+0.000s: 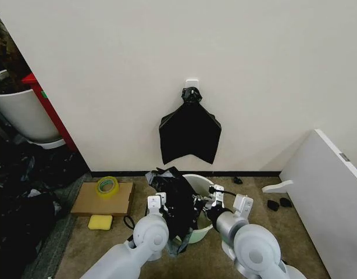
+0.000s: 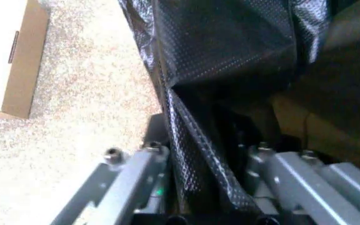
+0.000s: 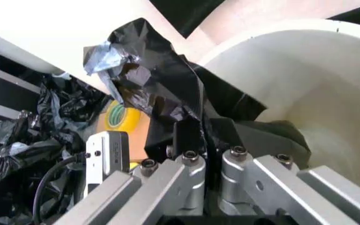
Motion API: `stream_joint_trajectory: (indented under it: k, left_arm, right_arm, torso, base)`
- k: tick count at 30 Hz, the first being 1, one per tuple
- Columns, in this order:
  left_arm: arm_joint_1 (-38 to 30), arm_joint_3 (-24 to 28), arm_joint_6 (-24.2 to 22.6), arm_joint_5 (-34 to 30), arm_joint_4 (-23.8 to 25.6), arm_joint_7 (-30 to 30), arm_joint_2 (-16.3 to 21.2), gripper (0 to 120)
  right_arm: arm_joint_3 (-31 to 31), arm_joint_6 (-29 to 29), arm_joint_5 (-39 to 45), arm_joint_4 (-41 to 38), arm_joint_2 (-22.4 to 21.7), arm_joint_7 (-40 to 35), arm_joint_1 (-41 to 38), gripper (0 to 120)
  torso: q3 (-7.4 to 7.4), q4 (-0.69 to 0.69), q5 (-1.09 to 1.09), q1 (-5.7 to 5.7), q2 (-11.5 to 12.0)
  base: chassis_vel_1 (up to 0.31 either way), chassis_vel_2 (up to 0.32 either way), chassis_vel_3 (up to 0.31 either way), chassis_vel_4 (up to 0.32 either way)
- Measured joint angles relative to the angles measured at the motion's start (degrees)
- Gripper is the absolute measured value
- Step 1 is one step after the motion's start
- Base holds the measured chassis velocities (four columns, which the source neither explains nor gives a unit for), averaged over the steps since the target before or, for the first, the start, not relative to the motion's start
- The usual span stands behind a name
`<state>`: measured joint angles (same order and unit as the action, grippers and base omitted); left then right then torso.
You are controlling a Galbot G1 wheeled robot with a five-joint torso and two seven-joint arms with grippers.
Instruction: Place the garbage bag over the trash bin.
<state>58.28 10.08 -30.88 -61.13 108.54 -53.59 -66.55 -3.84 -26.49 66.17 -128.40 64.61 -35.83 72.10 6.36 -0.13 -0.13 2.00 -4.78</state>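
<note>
Down near the bottom middle of the head view sits one trash bin [image 1: 203,185], a small round white bucket on the carpet floor [image 1: 254,203]. One garbage bag [image 1: 176,200], shiny, black and wrinkled, hangs over the bin's left side and rim, with part of it dipping inside.

There are two claws, and both are at the bag. The left claw [image 1: 161,204] is at the bin's left edge; in the left wrist view its two fingers [image 2: 144,159] are closing on a fold of the dotted black film [image 2: 217,56]. The right claw [image 1: 203,204] is just to the right of it, over the bin's mouth. In the right wrist view its two fingers [image 3: 186,140] are squeezed onto the bag [image 3: 161,84] right by the white rim [image 3: 280,51].

On the wall, in the middle of the head view, one bunch of flat black bags [image 1: 190,132] hangs from a knot. At the lower left lies one cardboard box [image 1: 94,203] with one roll of yellow tape [image 1: 107,186] on top. One yellow sponge [image 1: 100,221] lies just in front of the box. One big white tub [image 1: 21,113] stands at the left edge.
</note>
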Motion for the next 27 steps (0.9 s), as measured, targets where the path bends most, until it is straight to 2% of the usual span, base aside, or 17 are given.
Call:
stream_joint_trajectory:
  k: [2,6,13,22,27]
  left_arm:
    - [-0.1,0.0,0.1,-0.4,-0.2,-0.3,0.0,10]
    - [-0.3,-0.5,0.4,-1.0,-0.6,-0.3,-0.3,1]
    - [0.9,-2.7,3.1,-1.4,-0.3,1.2,0.0,1]
    - [2.7,-8.2,10.6,-1.5,1.9,3.8,1.6,1]
    - [4.7,-10.0,12.0,-1.6,3.5,4.3,2.6,1]
  right_arm:
    - [0.0,0.0,0.0,0.0,0.0,0.0,0.0,0]
    - [0.0,0.0,0.0,0.2,0.0,0.1,0.2,0]
    - [-0.3,0.1,-0.7,0.6,-0.1,0.2,0.2,0]
    - [-2.5,0.4,-4.8,-1.5,-1.7,0.2,1.6,0]
    - [-3.8,0.3,-6.9,-3.0,-2.9,0.2,3.1,0]
  torso:
    - [0.00,0.00,0.00,0.00,0.0]
    - [0.00,-0.02,-0.04,0.00,0.0]
    - [0.01,-0.01,-0.03,0.00,0.0]
    - [0.01,0.00,-0.01,0.00,0.0]
    - [0.01,-0.01,-0.01,0.00,0.0]
  base:
    - [0.000,0.000,0.000,0.000]
    - [0.000,0.000,0.000,0.000]
    - [0.000,0.000,0.000,0.000]
    - [0.000,0.000,0.000,0.000]
    - [0.000,0.000,0.000,0.000]
